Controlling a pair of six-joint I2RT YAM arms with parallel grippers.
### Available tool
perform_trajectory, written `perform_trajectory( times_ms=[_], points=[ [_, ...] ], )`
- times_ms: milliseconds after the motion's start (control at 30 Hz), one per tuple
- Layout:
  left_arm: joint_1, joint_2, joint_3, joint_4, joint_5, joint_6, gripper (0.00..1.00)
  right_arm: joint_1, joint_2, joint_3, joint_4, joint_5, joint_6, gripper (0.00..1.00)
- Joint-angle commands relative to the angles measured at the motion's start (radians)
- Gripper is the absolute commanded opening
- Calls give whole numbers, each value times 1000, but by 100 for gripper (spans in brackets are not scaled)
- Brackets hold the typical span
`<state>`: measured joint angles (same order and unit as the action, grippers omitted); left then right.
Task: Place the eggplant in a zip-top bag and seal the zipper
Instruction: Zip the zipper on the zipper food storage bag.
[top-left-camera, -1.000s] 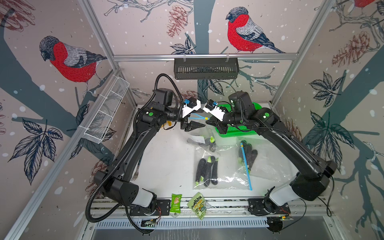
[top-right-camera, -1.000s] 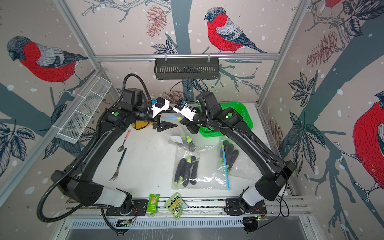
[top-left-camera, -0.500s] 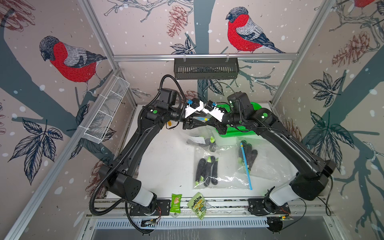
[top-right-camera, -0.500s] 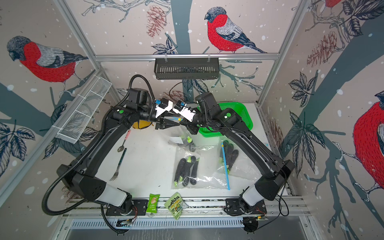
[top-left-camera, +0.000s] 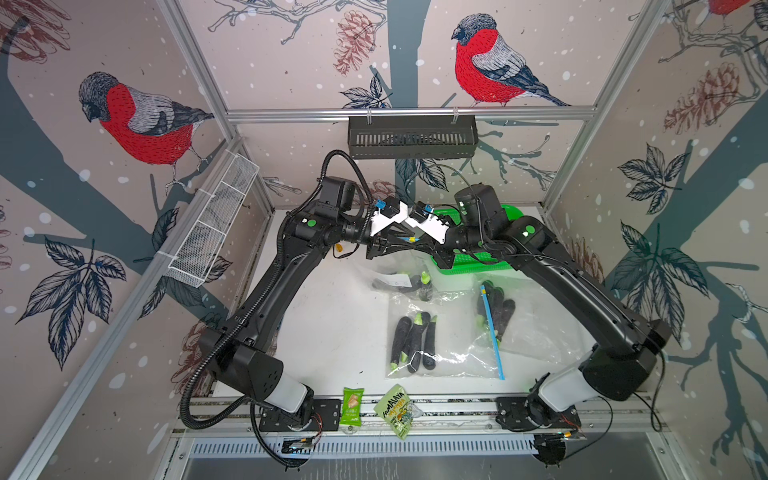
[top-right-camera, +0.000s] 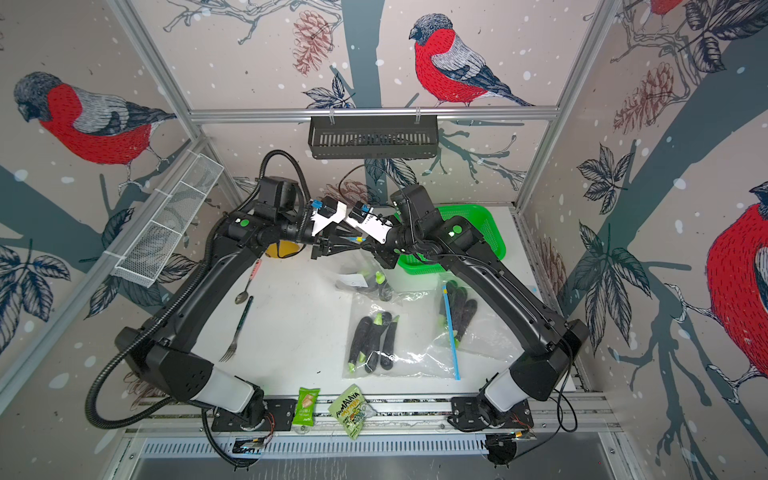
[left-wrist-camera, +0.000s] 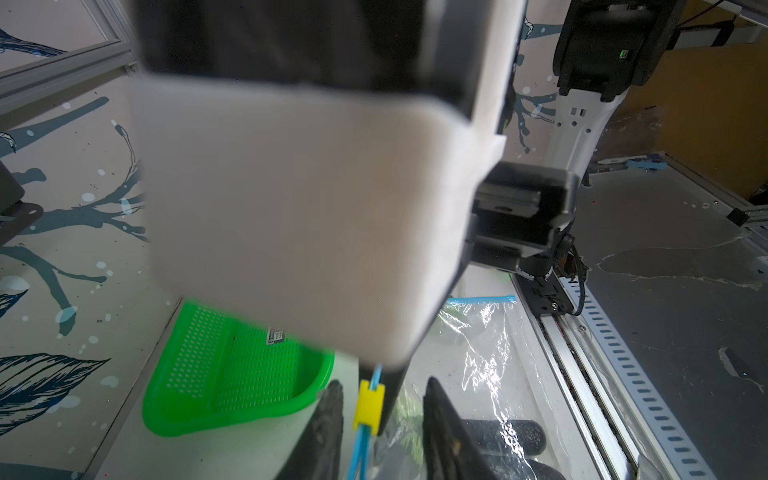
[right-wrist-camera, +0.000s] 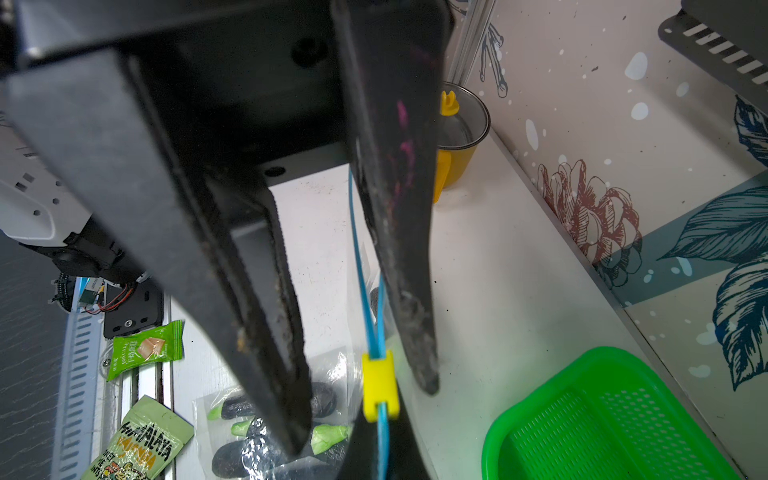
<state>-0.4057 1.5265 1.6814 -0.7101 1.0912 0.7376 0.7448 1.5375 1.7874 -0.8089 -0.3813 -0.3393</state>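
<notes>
Over the far middle of the white table (top-left-camera: 332, 324), a clear zip-top bag (top-left-camera: 397, 282) already holding eggplants (top-left-camera: 422, 291) hangs from the right gripper (right-wrist-camera: 379, 451), clamped on its blue zipper (right-wrist-camera: 359, 257), while the left gripper (left-wrist-camera: 382, 386), fingers parted, straddles the yellow slider (right-wrist-camera: 378, 382), so only sealing seems left.

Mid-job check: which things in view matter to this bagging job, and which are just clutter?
Job: zip-top bag, its eggplant, yellow slider, left gripper straddling the slider, right gripper pinching the zipper.
Clutter: green basket, yellow pot, spoon, fork, snack packets, filled bags.
</notes>
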Motion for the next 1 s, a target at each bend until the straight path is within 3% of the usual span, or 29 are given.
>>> perform_trajectory(
  times_ms=[0, 267, 567, 967],
  points=[
    [-4, 1, 4, -10, 17, 18, 32, -1, -3, 0, 33, -1, 1, 4],
    [-11, 12, 1, -11, 9, 19, 20, -2, 1, -3, 34, 2, 0, 4],
    [-13, 17, 1, -11, -6, 19, 0, -18, -4, -23, 53, 17, 7, 4],
    [-13, 21, 7, -3, -40, 1, 0, -115, -61, -80, 98, -3, 31, 3]
  ],
)
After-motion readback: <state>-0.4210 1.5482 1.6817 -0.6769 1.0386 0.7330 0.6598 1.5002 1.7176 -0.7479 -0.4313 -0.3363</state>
